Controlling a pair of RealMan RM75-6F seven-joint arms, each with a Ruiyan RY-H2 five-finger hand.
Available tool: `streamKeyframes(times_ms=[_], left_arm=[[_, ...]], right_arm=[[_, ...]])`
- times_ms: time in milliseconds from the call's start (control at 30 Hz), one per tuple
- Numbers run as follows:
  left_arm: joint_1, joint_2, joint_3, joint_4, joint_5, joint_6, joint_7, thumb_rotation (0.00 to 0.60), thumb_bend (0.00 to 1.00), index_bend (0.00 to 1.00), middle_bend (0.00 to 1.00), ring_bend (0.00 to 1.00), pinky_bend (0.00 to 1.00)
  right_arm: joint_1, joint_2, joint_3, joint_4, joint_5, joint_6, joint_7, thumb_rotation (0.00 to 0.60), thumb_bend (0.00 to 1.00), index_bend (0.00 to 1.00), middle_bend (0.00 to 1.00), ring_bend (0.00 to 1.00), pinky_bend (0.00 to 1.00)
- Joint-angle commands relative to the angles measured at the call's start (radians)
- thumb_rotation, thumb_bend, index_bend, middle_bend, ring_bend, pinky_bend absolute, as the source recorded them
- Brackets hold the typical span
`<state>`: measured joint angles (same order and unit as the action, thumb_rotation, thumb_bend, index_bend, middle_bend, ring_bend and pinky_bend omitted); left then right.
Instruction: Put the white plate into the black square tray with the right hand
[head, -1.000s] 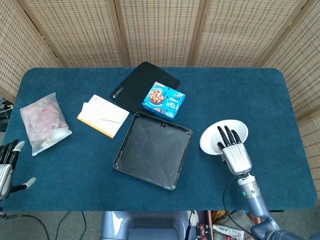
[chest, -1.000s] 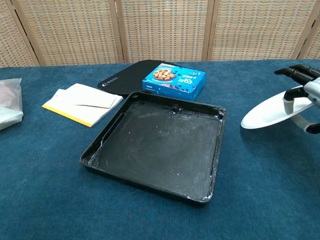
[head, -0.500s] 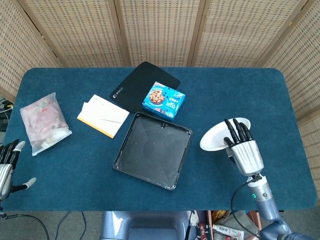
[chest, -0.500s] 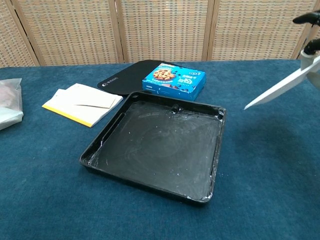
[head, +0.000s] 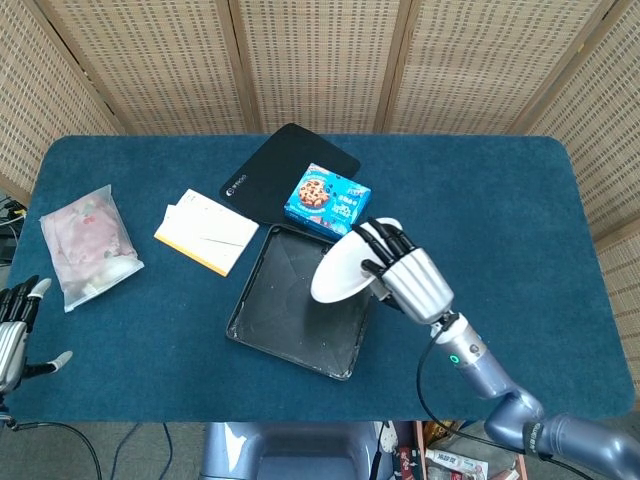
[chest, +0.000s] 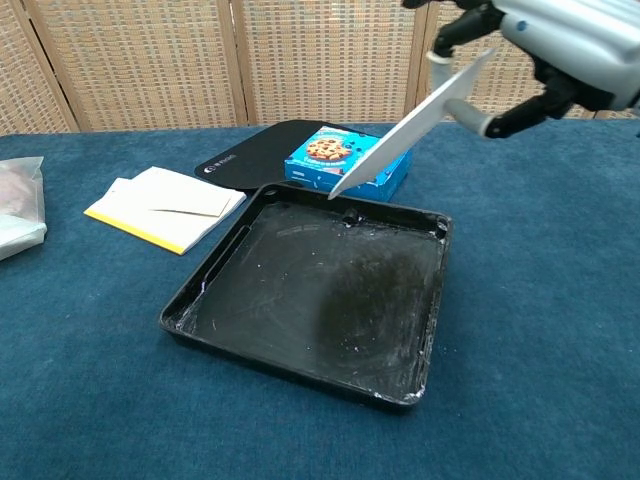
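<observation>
My right hand (head: 410, 282) (chest: 560, 50) grips the white plate (head: 343, 268) (chest: 405, 125) by its rim and holds it in the air, tilted down toward the left. The plate hangs above the right part of the black square tray (head: 265, 320) (chest: 260, 330), which lies empty in the middle of the blue table. My left hand (head: 12, 330) rests at the far left edge of the head view, off the table, fingers apart and holding nothing.
A blue cookie box (head: 327, 199) (chest: 350, 160) and a black mat (head: 270, 165) lie just behind the tray. A yellow-edged notepad (head: 205, 232) (chest: 165, 205) sits to the tray's left, and a plastic bag (head: 88, 245) lies further left.
My right hand has lifted the plate off the table and carried it left, from the right side to above the tray. The left hand has stayed still.
</observation>
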<state>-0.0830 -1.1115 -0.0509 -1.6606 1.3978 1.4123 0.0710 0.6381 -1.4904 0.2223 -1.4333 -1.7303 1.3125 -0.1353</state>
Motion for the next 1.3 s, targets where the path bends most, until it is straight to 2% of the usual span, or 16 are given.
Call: streamKeyframes(times_ms=[33, 400, 667, 800, 833, 867, 933, 1000, 1100, 1300], left_arm=[[-0.011, -0.005, -0.007, 0.005, -0.024, -0.023, 0.007, 0.6, 0.0, 0.0, 0.0, 0.0, 0.0], [-0.032, -0.011, -0.035, 0.014, -0.104, -0.065, 0.021, 0.6, 0.0, 0.0, 0.0, 0.0, 0.0], [-0.049, -0.021, -0.04, 0.028, -0.142, -0.099, 0.042, 0.6, 0.0, 0.0, 0.0, 0.0, 0.0], [-0.05, -0.023, -0.041, 0.028, -0.148, -0.099, 0.044, 0.6, 0.0, 0.0, 0.0, 0.0, 0.0], [-0.05, -0.023, -0.041, 0.029, -0.149, -0.099, 0.044, 0.6, 0.0, 0.0, 0.0, 0.0, 0.0], [-0.051, -0.023, -0.041, 0.029, -0.15, -0.099, 0.045, 0.6, 0.0, 0.0, 0.0, 0.0, 0.0], [-0.052, -0.024, -0.04, 0.03, -0.152, -0.101, 0.047, 0.6, 0.0, 0.0, 0.0, 0.0, 0.0], [-0.053, -0.025, -0.04, 0.031, -0.154, -0.104, 0.048, 0.6, 0.0, 0.0, 0.0, 0.0, 0.0], [-0.055, -0.026, -0.04, 0.031, -0.158, -0.104, 0.05, 0.6, 0.0, 0.0, 0.0, 0.0, 0.0], [-0.055, -0.028, -0.037, 0.028, -0.155, -0.1, 0.059, 0.6, 0.0, 0.0, 0.0, 0.0, 0.0]], right_arm=[[0.083, -0.04, 0.01, 0.041, -0.025, -0.064, 0.07, 0.6, 0.49, 0.7, 0.08, 0.0, 0.19], [0.215, -0.168, -0.002, 0.189, -0.015, -0.161, 0.099, 0.6, 0.49, 0.7, 0.09, 0.0, 0.19], [0.264, -0.248, -0.026, 0.278, -0.009, -0.189, 0.084, 0.6, 0.49, 0.7, 0.1, 0.0, 0.19], [0.281, -0.259, -0.045, 0.306, -0.008, -0.204, 0.087, 0.6, 0.49, 0.7, 0.1, 0.0, 0.19], [0.284, -0.257, -0.054, 0.315, -0.012, -0.206, 0.085, 0.6, 0.47, 0.7, 0.1, 0.0, 0.19], [0.286, -0.253, -0.06, 0.318, -0.014, -0.209, 0.086, 0.6, 0.4, 0.68, 0.1, 0.0, 0.19], [0.29, -0.231, -0.08, 0.317, -0.013, -0.237, 0.078, 0.6, 0.2, 0.55, 0.1, 0.0, 0.18], [0.292, -0.204, -0.09, 0.297, -0.011, -0.256, 0.055, 0.6, 0.04, 0.31, 0.06, 0.0, 0.14], [0.287, -0.158, -0.106, 0.256, -0.013, -0.265, 0.007, 0.6, 0.01, 0.15, 0.0, 0.0, 0.09], [0.27, -0.053, -0.128, 0.147, 0.0, -0.299, -0.11, 0.6, 0.0, 0.0, 0.0, 0.0, 0.01]])
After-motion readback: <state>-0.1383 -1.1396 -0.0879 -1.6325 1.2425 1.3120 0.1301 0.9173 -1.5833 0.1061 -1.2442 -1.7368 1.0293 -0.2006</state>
